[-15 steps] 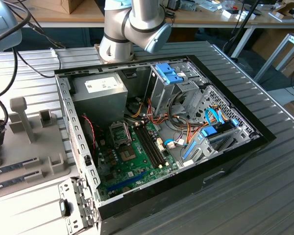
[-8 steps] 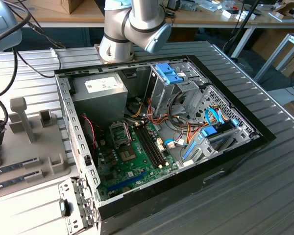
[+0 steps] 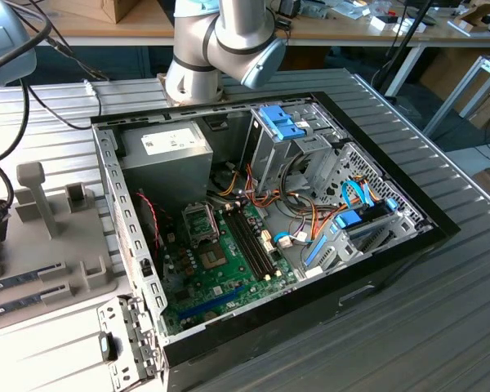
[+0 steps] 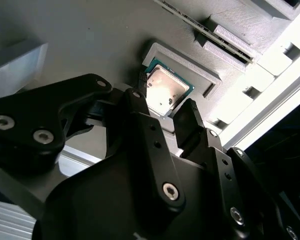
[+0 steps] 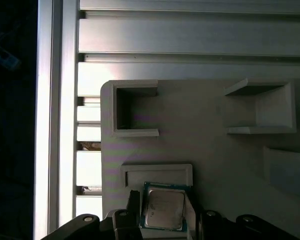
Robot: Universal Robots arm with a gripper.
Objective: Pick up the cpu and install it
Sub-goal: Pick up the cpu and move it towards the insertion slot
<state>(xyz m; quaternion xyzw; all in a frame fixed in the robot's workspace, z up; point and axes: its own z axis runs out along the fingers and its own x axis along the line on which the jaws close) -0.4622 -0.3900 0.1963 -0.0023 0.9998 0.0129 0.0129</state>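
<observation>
Two fingers (image 4: 189, 116) of the gripper (image 4: 165, 107) straddle the cpu (image 4: 164, 93), one on each side. Jaws are narrow, just wider than the chip; can't tell if the pads touch its edges. In both wrist views the cpu lies flat, silver top up, in a shallow recess of the grey holder tray (image 5: 205, 150). The open PC case (image 3: 310, 302) sits on the slatted table (image 3: 441, 327) in the exterior view, motherboard (image 3: 229, 273) exposed.
</observation>
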